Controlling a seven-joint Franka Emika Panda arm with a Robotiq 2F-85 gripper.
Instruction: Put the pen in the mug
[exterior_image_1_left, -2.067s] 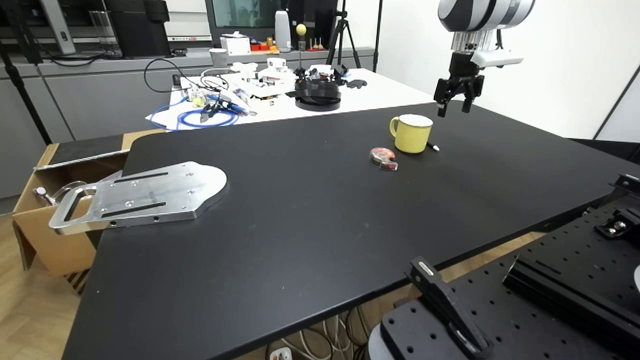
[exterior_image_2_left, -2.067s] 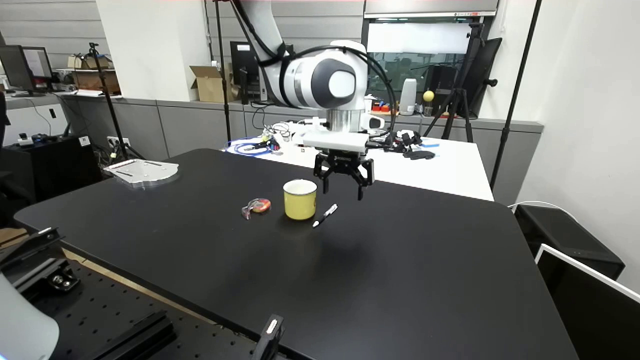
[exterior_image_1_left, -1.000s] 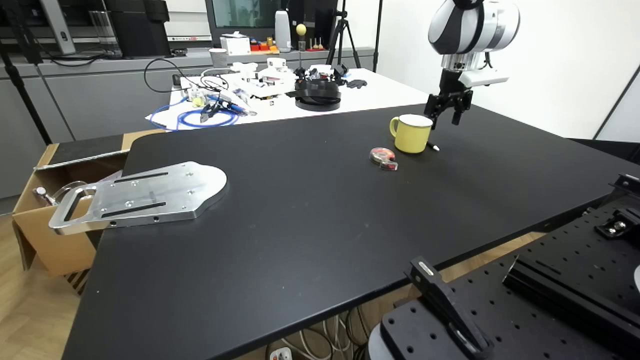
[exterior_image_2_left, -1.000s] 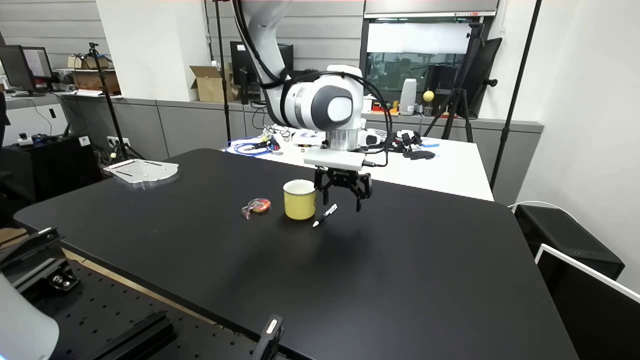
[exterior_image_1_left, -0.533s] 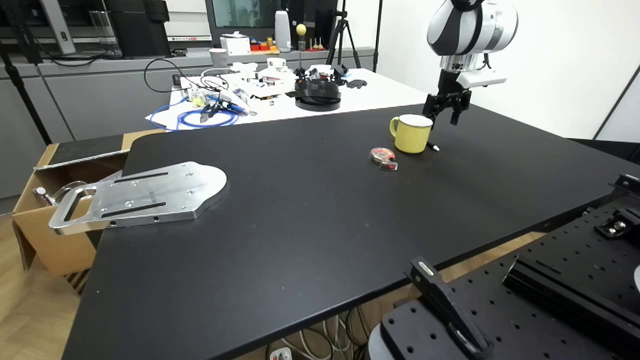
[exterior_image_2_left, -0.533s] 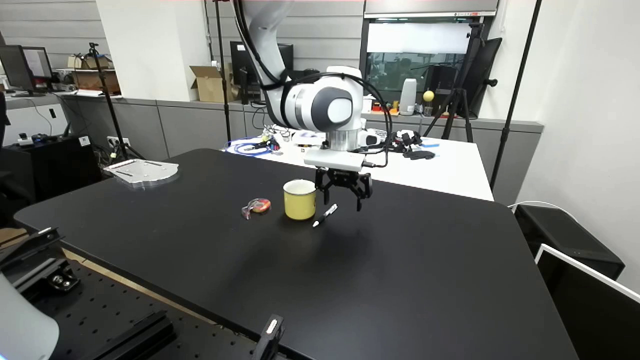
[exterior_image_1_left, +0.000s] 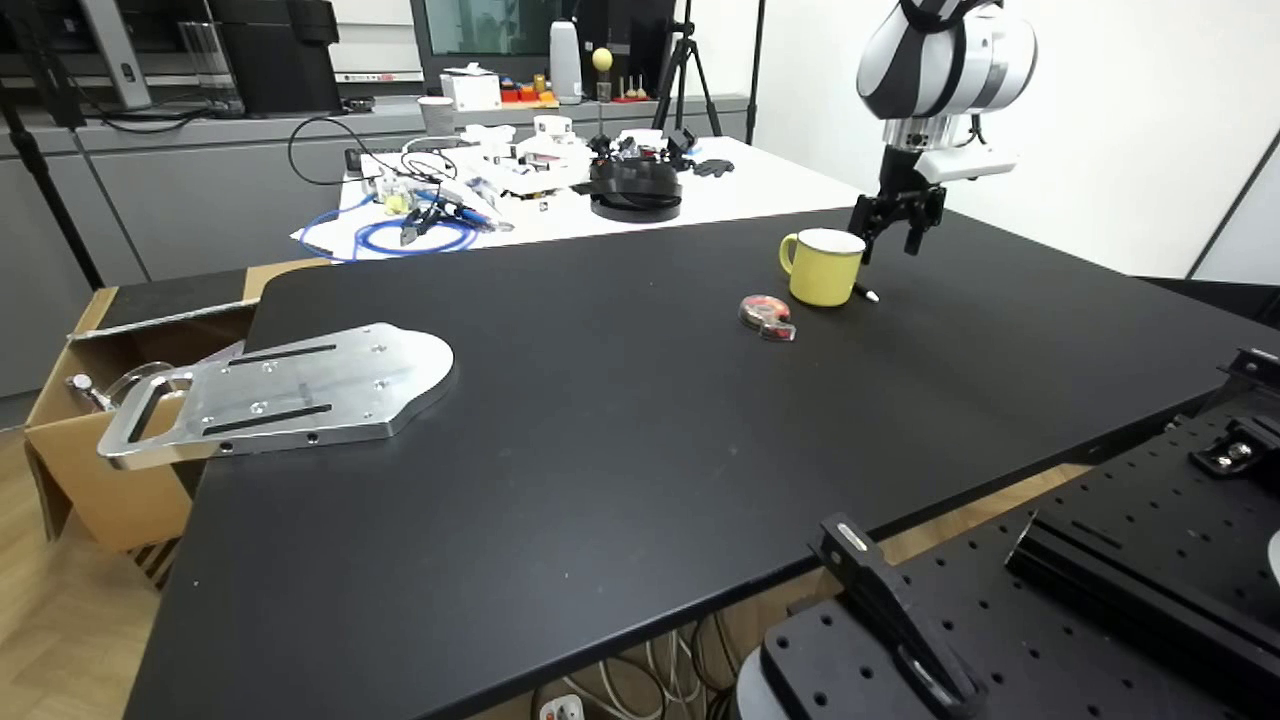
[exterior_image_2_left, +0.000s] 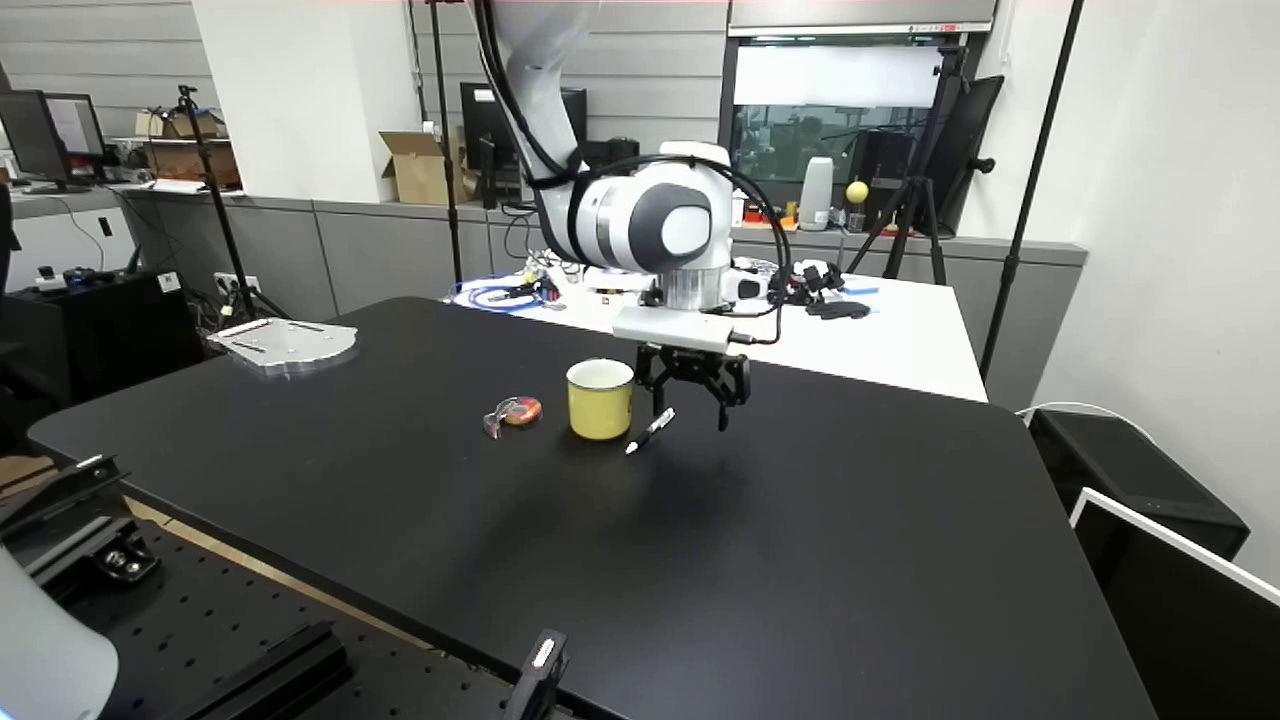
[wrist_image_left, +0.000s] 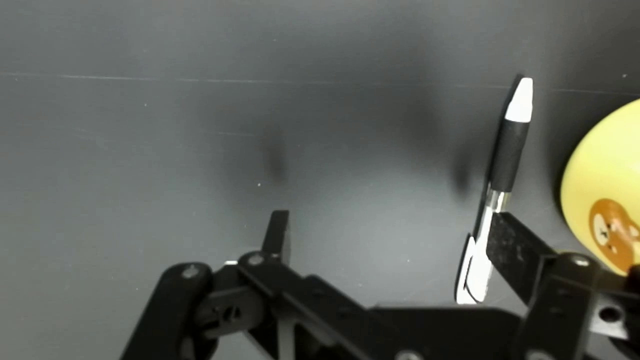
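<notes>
A white pen with a black grip lies on the black table in both exterior views (exterior_image_1_left: 866, 293) (exterior_image_2_left: 651, 431), close beside the mug. The pale-yellow mug (exterior_image_1_left: 824, 275) (exterior_image_2_left: 600, 405) stands upright; its handle shows on the side away from the pen. My gripper (exterior_image_1_left: 889, 253) (exterior_image_2_left: 690, 417) is open and empty, above the table near the pen. In the wrist view, the pen (wrist_image_left: 510, 155) lies at the right finger of the gripper (wrist_image_left: 389, 220), which covers part of its barrel. The mug (wrist_image_left: 610, 175), with a bear picture, is cut off at the right edge.
A small red and clear tape dispenser (exterior_image_1_left: 767, 317) (exterior_image_2_left: 513, 413) lies on the mug's other side. A silver metal plate (exterior_image_1_left: 300, 385) (exterior_image_2_left: 287, 342) lies at the table's far end. A white table (exterior_image_2_left: 880, 350) with cables and parts stands behind.
The gripper has come down toward the table and closer to the pen. In the last half second it has sunk a little more. The pen and mug have not moved.
</notes>
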